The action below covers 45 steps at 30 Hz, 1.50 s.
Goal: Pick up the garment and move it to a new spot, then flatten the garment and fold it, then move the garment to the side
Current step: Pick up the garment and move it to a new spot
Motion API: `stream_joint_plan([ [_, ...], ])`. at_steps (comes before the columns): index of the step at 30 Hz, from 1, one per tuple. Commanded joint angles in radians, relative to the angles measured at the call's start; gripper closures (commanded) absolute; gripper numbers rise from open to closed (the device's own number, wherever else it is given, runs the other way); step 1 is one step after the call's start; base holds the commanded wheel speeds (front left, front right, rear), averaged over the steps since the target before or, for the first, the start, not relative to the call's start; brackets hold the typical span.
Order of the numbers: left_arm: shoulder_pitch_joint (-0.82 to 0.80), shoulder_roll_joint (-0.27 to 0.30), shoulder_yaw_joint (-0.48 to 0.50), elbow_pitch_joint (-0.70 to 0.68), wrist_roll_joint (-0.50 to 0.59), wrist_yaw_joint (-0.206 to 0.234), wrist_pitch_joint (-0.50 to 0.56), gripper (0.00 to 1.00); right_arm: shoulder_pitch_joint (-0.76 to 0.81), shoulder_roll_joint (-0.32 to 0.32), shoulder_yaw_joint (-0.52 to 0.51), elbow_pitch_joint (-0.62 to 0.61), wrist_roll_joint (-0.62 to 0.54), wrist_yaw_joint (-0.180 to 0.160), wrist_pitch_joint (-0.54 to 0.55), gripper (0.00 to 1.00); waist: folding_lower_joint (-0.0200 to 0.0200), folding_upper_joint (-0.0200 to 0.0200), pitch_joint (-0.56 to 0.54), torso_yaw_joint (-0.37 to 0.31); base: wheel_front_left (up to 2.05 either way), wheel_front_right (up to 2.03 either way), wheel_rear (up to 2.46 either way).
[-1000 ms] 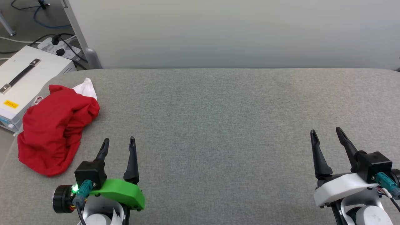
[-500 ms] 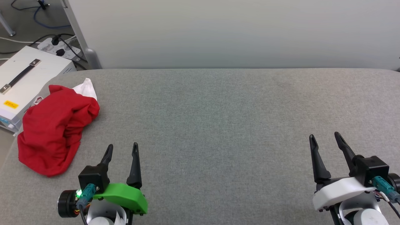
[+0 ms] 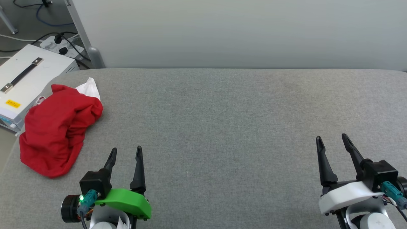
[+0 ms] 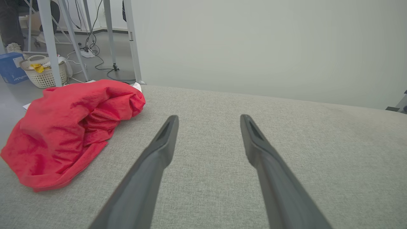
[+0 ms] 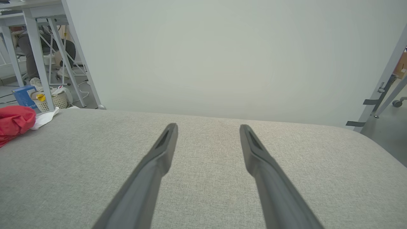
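**Figure: start of the pick-up, head view.** The garment [image 3: 57, 127], a red jersey T-shirt with a white sleeve [image 3: 89, 90] showing at its far edge, is lying crumpled in a heap at the left end of the grey surface [image 3: 222, 121], just beside a white box [image 3: 28, 73]. Your left end effector [image 3: 126, 149] is hovering near the heap, to its right, with fingers spread and holding nothing. Your right end effector [image 3: 332, 137] is waiting well apart at the far right, likewise spread and empty. You are looking at the first step, not yet begun. Judge the cloth as light, soft and limp: it is likely going to sag and trail, not lift as one piece. You are best advised to be pinching a raised fold on top of the heap, or the near hem, taking few layers so that it can open out afterwards
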Motion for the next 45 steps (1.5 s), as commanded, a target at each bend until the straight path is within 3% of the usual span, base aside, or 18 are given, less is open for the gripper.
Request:
stream_joint_plan([
  [1, 0.015, -0.004, -0.003, 0.005, -0.015, -0.01, -0.011, 0.0, 0.015, -0.001, -0.003, -0.003, 0.007, -0.001, -0.011, 0.0, 0.0, 0.0071, 0.0, 0.002, 0.0, 0.0, 0.0],
  [11, 0.017, -0.004, -0.011, 0.013, -0.032, -0.014, -0.031, 0.0, 0.025, -0.001, 0.009, -0.007, 0.021, -0.001, -0.031, 0.0, 0.0, 0.0079, -0.004, 0.053, 0.0, 0.0, 0.0],
  [35, 0.026, -0.005, 0.01, 0.039, -0.044, -0.046, -0.081, 0.0, 0.042, -0.001, 0.086, -0.008, 0.071, -0.001, -0.081, 0.0, -0.0001, 0.0099, -0.009, 0.372, 0.0, 0.0, 0.0],
  [45, 0.031, -0.005, 0.005, 0.033, -0.046, -0.051, -0.089, 0.0, 0.041, -0.001, 0.092, -0.004, 0.077, -0.001, -0.089, 0.0, -0.0001, 0.0102, -0.005, 0.438, 0.0, 0.0, 0.0],
])
